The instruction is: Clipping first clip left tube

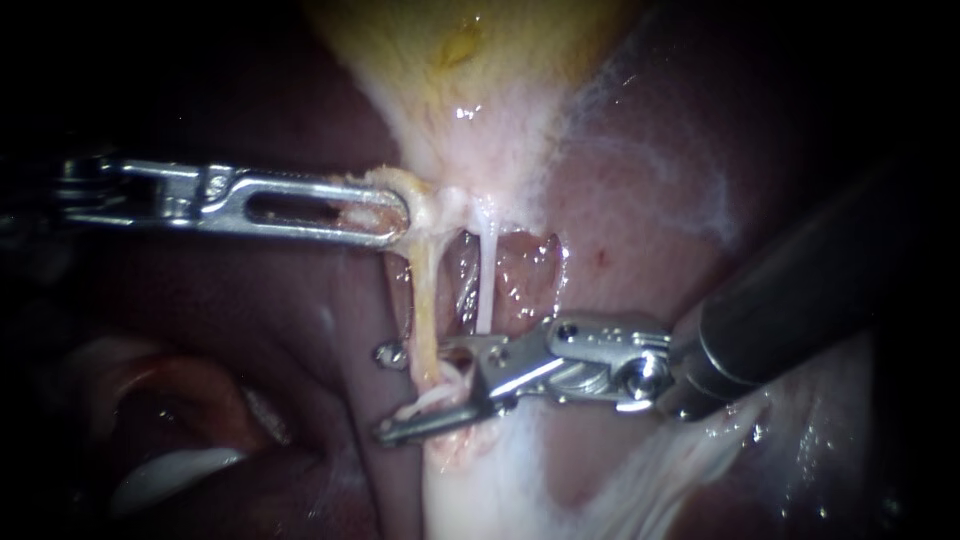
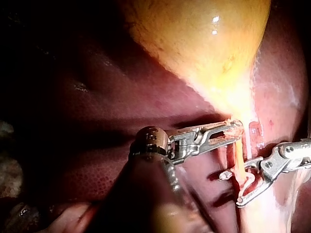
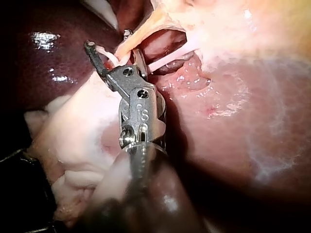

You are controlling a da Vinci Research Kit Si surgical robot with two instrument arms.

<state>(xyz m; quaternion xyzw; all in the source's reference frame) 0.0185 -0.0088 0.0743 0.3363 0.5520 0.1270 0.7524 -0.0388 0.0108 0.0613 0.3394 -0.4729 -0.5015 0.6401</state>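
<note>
The yellowish left tube (image 1: 424, 290) runs down from the gallbladder's (image 1: 470, 60) neck, with the thin white right tube (image 1: 486, 285) beside it. My left instrument (image 1: 400, 215) comes in level from the left, its slotted jaws shut on the tissue at the neck where the left tube starts. My right instrument (image 1: 388, 392) enters from the right, its jaws open and straddling the lower end of the left tube, one jaw above and one below. In the left wrist view, the right instrument (image 2: 233, 189) spans the tube (image 2: 239, 165) below the left instrument (image 2: 234, 130). The right wrist view shows the jaws (image 3: 109, 41) spread around the tube (image 3: 131, 42).
Dark red liver (image 1: 250, 330) lies on both sides of the tubes. A window of bare tissue (image 1: 525, 275) opens between and beside the tubes. White fatty tissue (image 1: 480, 490) spreads below the right instrument's jaws. A pale fold (image 1: 170, 480) sits at the lower left.
</note>
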